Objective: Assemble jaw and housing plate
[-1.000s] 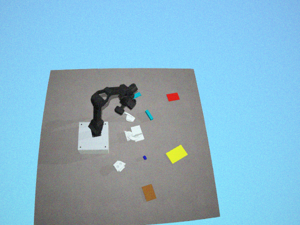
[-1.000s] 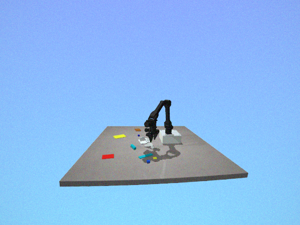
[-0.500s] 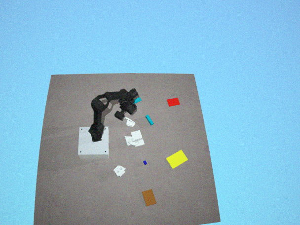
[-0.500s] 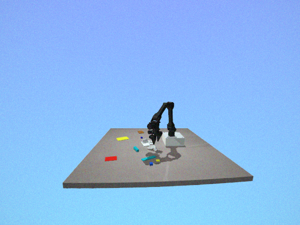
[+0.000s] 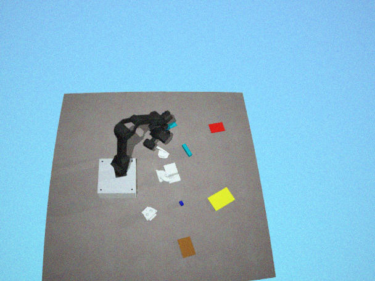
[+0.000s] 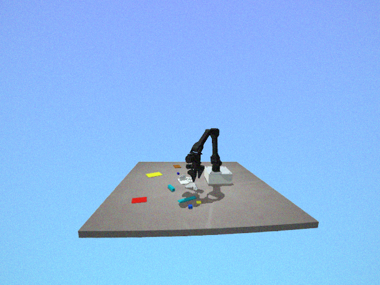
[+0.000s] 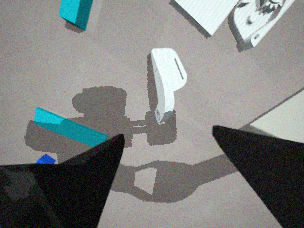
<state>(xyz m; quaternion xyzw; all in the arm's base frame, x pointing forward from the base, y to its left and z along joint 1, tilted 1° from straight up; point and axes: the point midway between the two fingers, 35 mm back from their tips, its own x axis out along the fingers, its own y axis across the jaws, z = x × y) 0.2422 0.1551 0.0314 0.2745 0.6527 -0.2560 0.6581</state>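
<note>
Reaching line: the loose jaw (image 5: 163,153) (image 6: 191,186) (image 7: 169,70) lies straight ahead of the tool (image 5: 153,142) (image 6: 196,179) (image 7: 167,134), just above the gap between its fingertips in the wrist picture.
Loose jaw: on the desk (image 5: 92,231) (image 6: 250,212) (image 7: 30,60), at upper centre of the wrist frame and near the middle of the top frame.
Jaw's long axis: close to upright in the wrist frame, broad slotted end at the top, narrow end pointing down toward the tool.
Tool: wide open, nothing between the fingers; one fingertip lower left, the other lower right in the wrist frame.
Fingers against axis: the line from tip to tip runs across the jaw, so a squeeze would likely meet its narrow sides.
White assembly: upper right of the wrist frame (image 5: 175,178) (image 6: 184,179) (image 7: 265,20), beyond the jaw; probably where the free pin is, though no pin can be made out.
Coming move: likely forward along the jaw and down, then a fresh grip.
Risk: closing too near the narrow tip could let the jaw swivel.
</note>
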